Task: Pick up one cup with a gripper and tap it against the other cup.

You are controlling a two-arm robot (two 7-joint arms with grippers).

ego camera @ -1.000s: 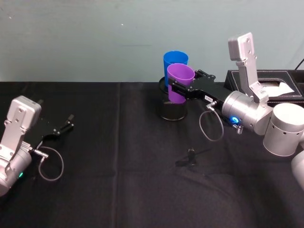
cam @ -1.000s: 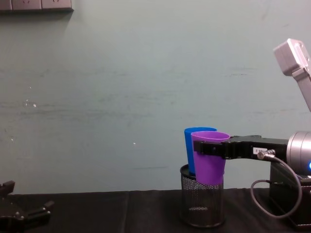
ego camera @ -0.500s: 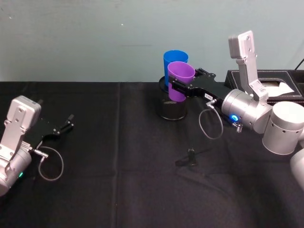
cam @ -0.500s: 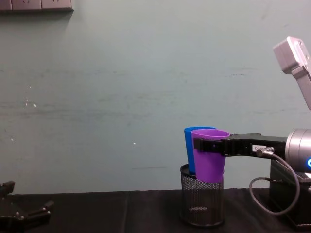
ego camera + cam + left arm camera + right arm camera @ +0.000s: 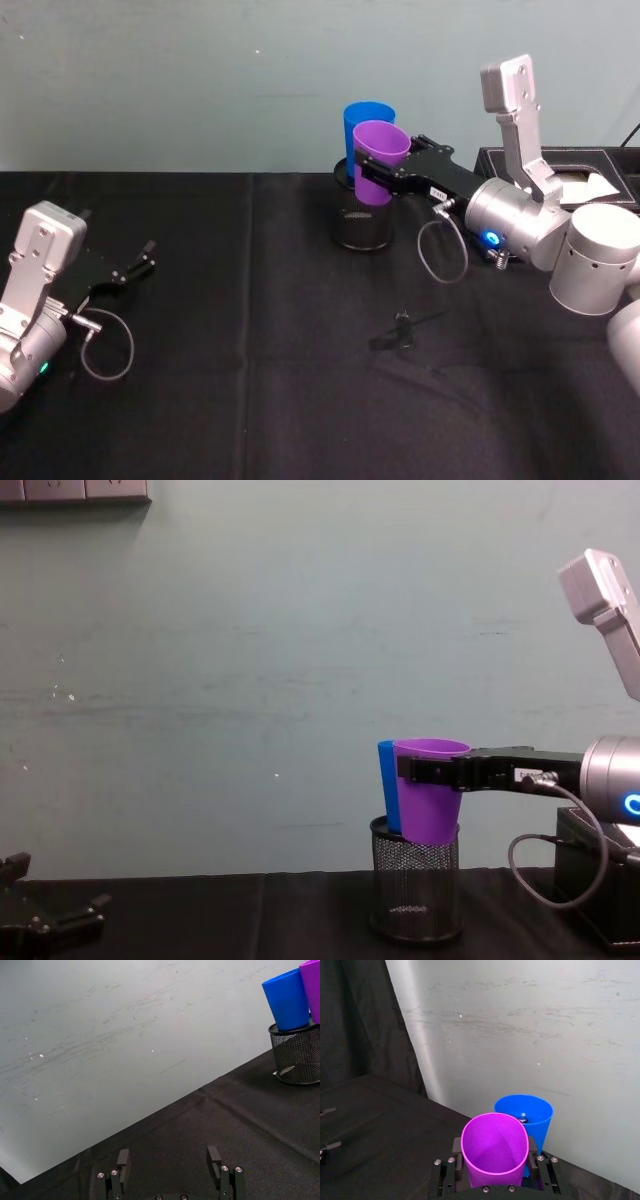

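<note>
My right gripper (image 5: 374, 178) is shut on the purple cup (image 5: 379, 158) and holds it upright in the air, just above the black wire-mesh holder (image 5: 362, 228). The blue cup (image 5: 364, 117) stands in that holder, directly behind the purple one. In the chest view the purple cup (image 5: 430, 802) covers most of the blue cup (image 5: 386, 785). In the right wrist view the blue cup (image 5: 531, 1114) sits right behind the purple cup (image 5: 495, 1146); I cannot tell whether they touch. My left gripper (image 5: 135, 268) rests open at the table's left side.
A black box (image 5: 560, 172) with white paper in it stands at the back right, beside my right arm. A small black object (image 5: 402, 330) lies on the black cloth in the middle. The pale wall rises close behind the holder.
My right gripper has carried the purple cup slightly up and back towards the blue cup, so it now overlaps the blue cup more. The left arm has not moved.
</note>
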